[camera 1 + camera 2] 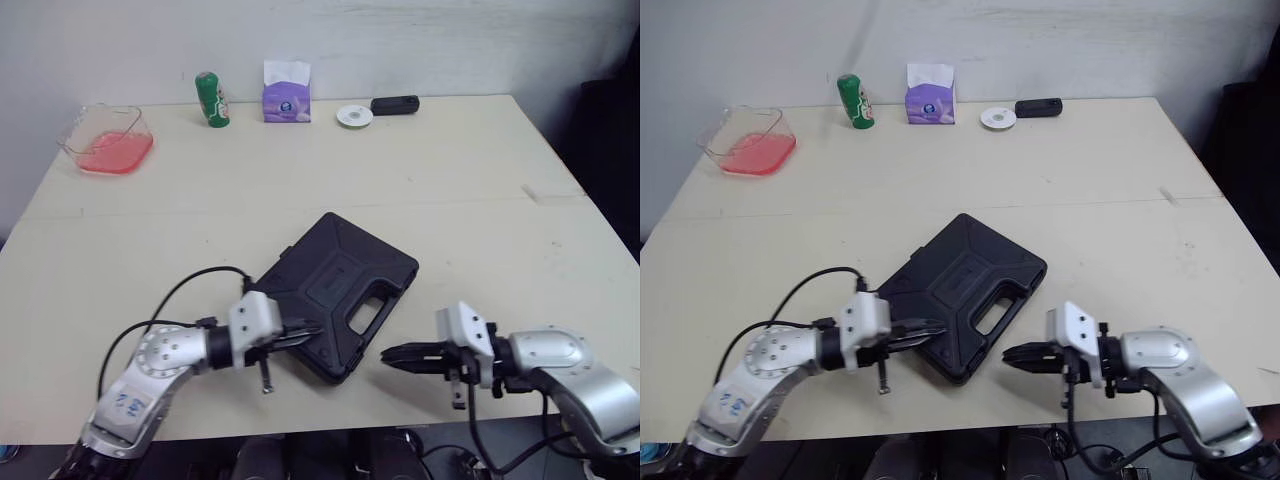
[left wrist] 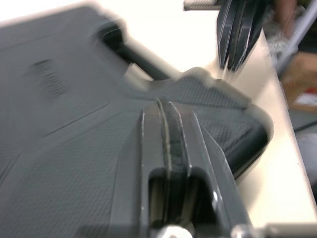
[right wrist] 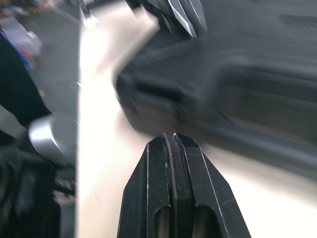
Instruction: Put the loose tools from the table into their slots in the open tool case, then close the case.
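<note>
The black tool case (image 1: 335, 290) lies flat on the cream table (image 1: 480, 200) with its lid down, handle cut-out toward the front right. My left gripper (image 1: 312, 330) is shut, its tips moving over the front part of the case's lid; in the left wrist view its fingers (image 2: 166, 129) lie pressed together above the lid. My right gripper (image 1: 388, 355) is shut with nothing in it, just off the case's front corner near the table's front edge, tips pointing at the case (image 3: 237, 84). The two grippers face each other across that corner.
Along the table's far edge stand a clear container with pink contents (image 1: 105, 140), a green can (image 1: 211, 100), a purple tissue box (image 1: 286, 95), a white disc (image 1: 354, 116) and a small black device (image 1: 394, 105). A black cable (image 1: 190, 285) loops from my left arm.
</note>
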You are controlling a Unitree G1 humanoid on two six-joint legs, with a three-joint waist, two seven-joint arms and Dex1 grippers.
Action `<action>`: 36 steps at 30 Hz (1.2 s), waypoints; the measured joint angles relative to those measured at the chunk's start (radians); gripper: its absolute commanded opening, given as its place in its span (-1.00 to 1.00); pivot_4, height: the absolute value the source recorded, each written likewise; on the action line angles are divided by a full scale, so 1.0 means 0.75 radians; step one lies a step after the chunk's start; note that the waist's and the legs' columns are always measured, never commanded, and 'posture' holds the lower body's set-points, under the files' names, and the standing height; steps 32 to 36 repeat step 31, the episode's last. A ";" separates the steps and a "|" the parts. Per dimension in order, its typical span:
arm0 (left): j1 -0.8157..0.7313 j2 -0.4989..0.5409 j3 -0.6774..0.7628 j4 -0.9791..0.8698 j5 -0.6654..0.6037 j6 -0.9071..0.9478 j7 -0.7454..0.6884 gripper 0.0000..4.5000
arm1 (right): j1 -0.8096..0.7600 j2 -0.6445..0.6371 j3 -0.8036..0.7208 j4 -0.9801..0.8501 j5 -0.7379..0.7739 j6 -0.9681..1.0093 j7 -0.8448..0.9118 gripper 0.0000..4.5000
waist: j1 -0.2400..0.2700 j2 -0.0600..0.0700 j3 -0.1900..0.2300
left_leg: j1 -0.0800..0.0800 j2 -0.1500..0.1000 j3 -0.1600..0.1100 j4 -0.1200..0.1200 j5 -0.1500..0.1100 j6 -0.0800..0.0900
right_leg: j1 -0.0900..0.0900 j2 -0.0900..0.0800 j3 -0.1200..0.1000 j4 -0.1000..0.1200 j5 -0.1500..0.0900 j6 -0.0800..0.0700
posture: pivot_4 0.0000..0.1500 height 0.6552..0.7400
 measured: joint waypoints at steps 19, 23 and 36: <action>0.434 0.194 0.956 0.384 -0.082 0.136 0.075 1.00 | -0.569 -0.232 -0.259 1.062 -0.264 -0.580 0.079 0.99 | -0.021 -0.003 0.020 | -0.007 -0.001 0.010 0.000 0.000 0.000 | -0.015 0.000 -0.004 0.002 0.002 0.003 | 1.00 1.00; 0.372 0.186 0.959 0.389 -0.022 0.051 0.150 1.00 | -0.730 -0.214 -0.214 1.226 -0.318 -0.702 0.081 0.99 | -0.029 -0.003 0.021 | -0.007 -0.001 0.009 0.000 0.005 -0.009 | -0.014 -0.001 -0.002 0.003 0.002 0.003 | 1.00 1.00; 0.353 0.140 0.939 0.365 0.022 -0.028 0.161 1.00 | -0.793 -0.133 -0.205 1.344 -0.352 -0.780 0.024 0.99 | -0.044 -0.002 0.021 | -0.007 -0.001 0.019 -0.001 0.004 -0.010 | -0.019 -0.001 -0.002 0.006 0.002 0.004 | 1.00 1.00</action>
